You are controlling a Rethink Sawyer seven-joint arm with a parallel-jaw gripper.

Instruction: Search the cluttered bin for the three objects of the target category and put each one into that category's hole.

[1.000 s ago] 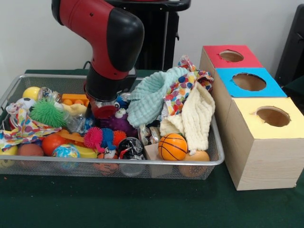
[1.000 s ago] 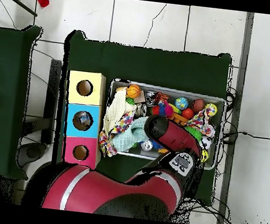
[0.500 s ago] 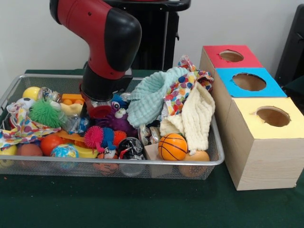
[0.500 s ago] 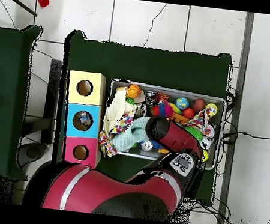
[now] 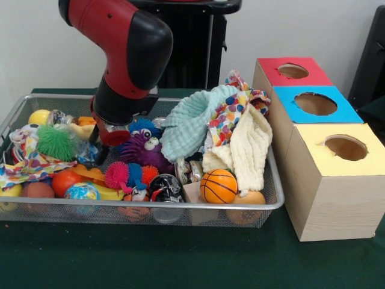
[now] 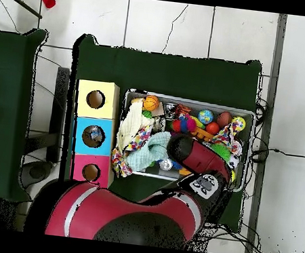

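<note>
So, my arm [image 5: 123, 54] is hunched down over the left-middle of the wire bin [image 5: 180, 206], and its bulky wrist blocks my gripper from overhead, but the front view shows part of its fingers. I honestly can't tell whether it's holding anything.

My guess is I'm moving slowly through here because this is where the toys sit thickest. The purple fuzzy creature [image 5: 144, 149] is just beside my wrist, the green spiky ball [image 5: 56, 142] off to the side, and the pink spiky ball [image 5: 118, 175] toward the near rim. Which category I'm after, I can't say from this alone, so the targets could be any of these.

The cloths are heaped at the end nearest the boxes: a mint waffle cloth [image 5: 192, 123], a polka-dot cloth [image 5: 231, 114] and a cream knit cloth [image 5: 248, 149], draped over each other and the rim, likely hiding stuff underneath.

Counting: three cloths there, one mini basketball [image 5: 218, 185] at the front, plus several other balls.

Three boxes in a row beside the bin: the red box [image 5: 292, 72], the blue box [image 5: 314, 103], the yellow box [image 5: 344, 147], one hole each. From overhead, something already sits in the blue one.
</note>
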